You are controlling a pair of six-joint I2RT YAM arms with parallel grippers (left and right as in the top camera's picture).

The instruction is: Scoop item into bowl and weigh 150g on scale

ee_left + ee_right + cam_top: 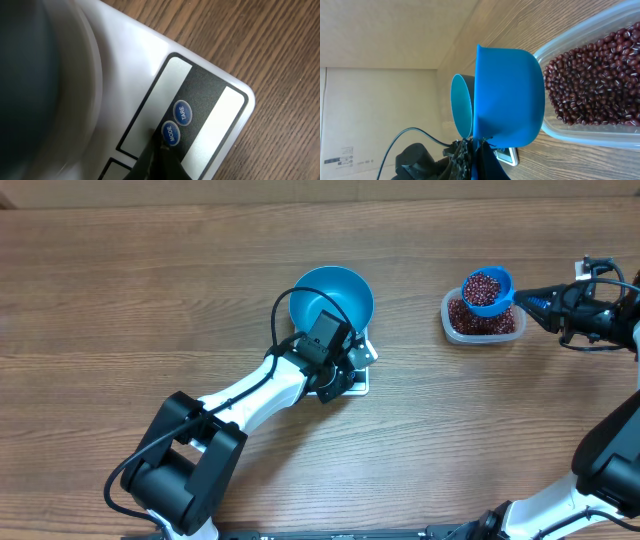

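The bowl (pixel 345 290) is teal, scale (pixel 135 45) white, beans (pixel 590 85) red-brown, scoop (pixel 510 95) blue.
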